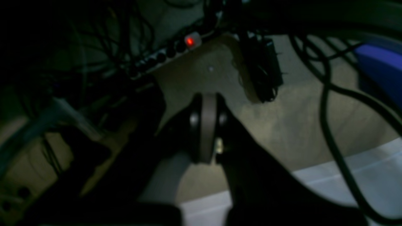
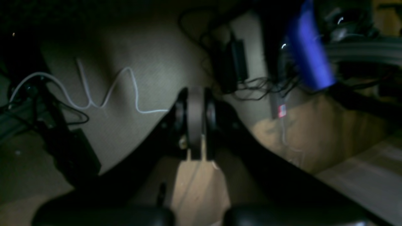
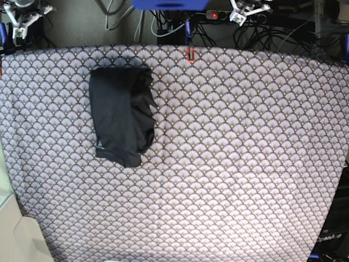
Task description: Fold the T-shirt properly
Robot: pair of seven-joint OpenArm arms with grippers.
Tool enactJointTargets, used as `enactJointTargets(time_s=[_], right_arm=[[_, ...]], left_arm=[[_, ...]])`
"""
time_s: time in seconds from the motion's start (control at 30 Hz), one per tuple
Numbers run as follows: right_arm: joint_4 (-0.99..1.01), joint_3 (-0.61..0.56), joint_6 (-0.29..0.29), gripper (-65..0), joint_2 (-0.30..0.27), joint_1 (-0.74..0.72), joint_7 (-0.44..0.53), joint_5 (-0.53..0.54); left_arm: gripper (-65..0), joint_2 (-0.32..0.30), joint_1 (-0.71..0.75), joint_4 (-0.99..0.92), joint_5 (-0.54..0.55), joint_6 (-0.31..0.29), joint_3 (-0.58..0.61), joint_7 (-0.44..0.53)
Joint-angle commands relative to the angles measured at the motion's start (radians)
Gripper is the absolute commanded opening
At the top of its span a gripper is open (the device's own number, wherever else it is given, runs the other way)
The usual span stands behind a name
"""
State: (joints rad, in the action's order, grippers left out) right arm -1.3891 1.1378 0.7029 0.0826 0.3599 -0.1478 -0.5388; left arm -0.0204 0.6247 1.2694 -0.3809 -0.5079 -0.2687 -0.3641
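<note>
The T-shirt (image 3: 121, 114) is lying folded at the far left of the table (image 3: 245, 164), looking soft, light and limp, best pinched at its hems, while the left claw (image 1: 207, 125) and right claw (image 2: 195, 121) are hanging closed and empty.

The T-shirt (image 3: 121, 115) is soft matt charcoal cloth, crumpled along one edge. Beneath it, the tablecloth (image 3: 234, 153) is matt woven fabric printed with scallops. The left gripper (image 1: 207, 125) looks like smooth dark plastic.
</note>
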Motion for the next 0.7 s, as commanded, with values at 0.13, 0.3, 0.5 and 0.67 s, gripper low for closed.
enactJointTargets(time_s=[0.13,0.3,0.5,0.67], right_arm=[[0.124,0.12,-0.005,-65.0,-0.013,-0.038,0.147,-0.065],[0.271,0.155,-0.005,-65.0,-0.019,-0.069,0.211,-0.145],[0.465,0.149,-0.005,-65.0,-0.043,-0.068,0.324,-0.194],[0.69,0.147,-0.005,-65.0,-0.132,-0.112,0.348,-0.271]], left_arm=[[-65.0,-0.008,-0.041,-0.121,0.003,-0.005,-0.002,0.063],[-65.0,-0.016,-0.148,-0.319,0.001,-0.004,-0.002,0.072],[-65.0,-0.016,-0.231,-0.494,0.001,0.024,-0.001,0.135],[-65.0,-0.037,-0.331,-0.75,0.006,0.213,0.001,0.28]])
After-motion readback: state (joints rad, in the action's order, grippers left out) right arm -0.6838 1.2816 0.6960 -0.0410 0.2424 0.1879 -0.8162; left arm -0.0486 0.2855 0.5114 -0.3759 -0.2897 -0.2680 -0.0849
